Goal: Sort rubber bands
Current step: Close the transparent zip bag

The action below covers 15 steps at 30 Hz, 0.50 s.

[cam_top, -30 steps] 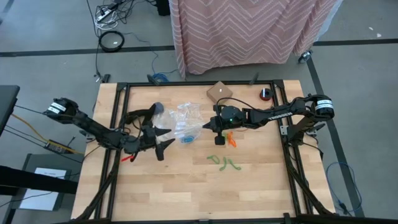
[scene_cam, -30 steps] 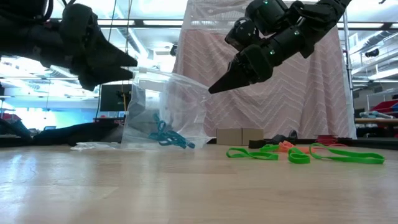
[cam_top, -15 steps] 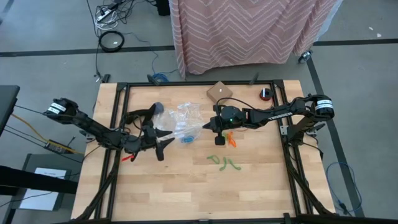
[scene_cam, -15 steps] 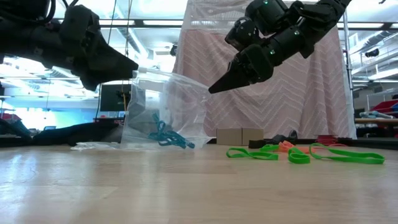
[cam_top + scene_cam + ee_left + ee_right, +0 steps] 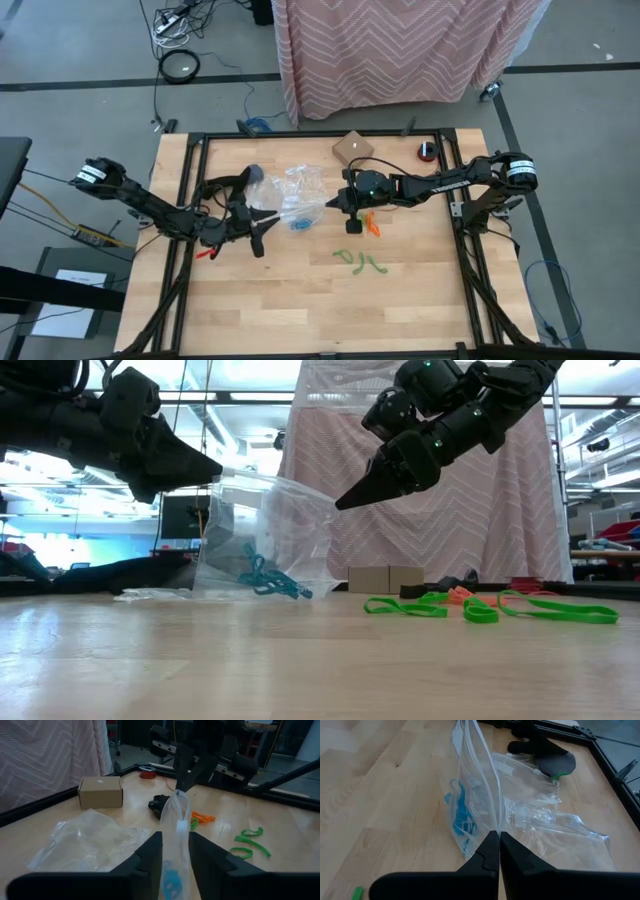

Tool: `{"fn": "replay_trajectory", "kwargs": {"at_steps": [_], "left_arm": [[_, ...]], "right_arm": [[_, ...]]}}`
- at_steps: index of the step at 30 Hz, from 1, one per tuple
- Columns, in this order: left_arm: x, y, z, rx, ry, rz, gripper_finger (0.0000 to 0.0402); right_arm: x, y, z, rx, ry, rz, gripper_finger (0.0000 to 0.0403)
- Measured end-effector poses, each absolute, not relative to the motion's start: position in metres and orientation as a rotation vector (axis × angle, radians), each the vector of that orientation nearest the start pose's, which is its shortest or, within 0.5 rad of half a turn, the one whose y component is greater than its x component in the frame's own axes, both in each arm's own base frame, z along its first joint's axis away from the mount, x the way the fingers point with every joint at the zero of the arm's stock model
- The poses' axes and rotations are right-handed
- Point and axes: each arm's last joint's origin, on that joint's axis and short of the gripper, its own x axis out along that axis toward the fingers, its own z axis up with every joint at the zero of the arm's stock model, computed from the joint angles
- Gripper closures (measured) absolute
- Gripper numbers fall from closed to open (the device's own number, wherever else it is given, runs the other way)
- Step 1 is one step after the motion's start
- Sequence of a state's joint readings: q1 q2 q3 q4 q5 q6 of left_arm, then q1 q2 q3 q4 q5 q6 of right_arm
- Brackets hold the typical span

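A clear zip bag (image 5: 296,206) stands upright at mid-table with blue rubber bands (image 5: 265,578) in its bottom. My right gripper (image 5: 330,204) is shut on the end of its top rim nearer the table's right edge. My left gripper (image 5: 175,845) is closing on the rim's other end. Green rubber bands (image 5: 360,260) and orange ones (image 5: 372,226) lie loose on the wood on the bag's right and near side. My left gripper has the bag's top rim (image 5: 175,822) between its two fingers, one on each side. It comes nearly level from the table's left. The bag hangs below the rim, its bottom on the table. My right gripper pinches the rim's other end (image 5: 495,827) between its shut fingertips, slanting down from the table's right. The rim is stretched between the two grippers.
More clear zip bags (image 5: 90,845) lie flat behind the held one. A cardboard box (image 5: 352,148) and a red roll (image 5: 428,151) sit near the far edge. A dark object (image 5: 552,760) lies beyond the bags. Bare wood stretches along the near side.
My left gripper's fingers have drawn together around the left end of the bag's rim, from wide apart to close to it. The bag and my right gripper have kept still.
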<state>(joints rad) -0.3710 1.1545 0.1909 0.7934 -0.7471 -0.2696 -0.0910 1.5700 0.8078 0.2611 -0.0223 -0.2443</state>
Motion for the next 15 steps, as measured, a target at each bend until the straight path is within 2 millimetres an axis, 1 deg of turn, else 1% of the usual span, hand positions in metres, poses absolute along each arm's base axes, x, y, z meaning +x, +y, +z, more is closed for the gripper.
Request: {"fn": "replay_trajectory", "kwargs": {"at_steps": [8, 10, 15], "left_arm": [[0.1842, -0.0506, 0.1629, -0.172, 0.094, 0.392, 0.0387], [0.1842, -0.0505, 0.163, -0.173, 0.093, 0.392, 0.0395], [0.1839, -0.0495, 0.163, -0.184, 0.085, 0.427, 0.0399]], "right_arm": [[0.3221, -0.0286, 0.1955, -0.205, 0.502, -0.003, 0.0403], [0.3224, -0.0286, 0.196, -0.205, 0.496, -0.003, 0.0403], [0.3225, -0.0286, 0.1962, -0.206, 0.493, -0.004, 0.0403]]}}
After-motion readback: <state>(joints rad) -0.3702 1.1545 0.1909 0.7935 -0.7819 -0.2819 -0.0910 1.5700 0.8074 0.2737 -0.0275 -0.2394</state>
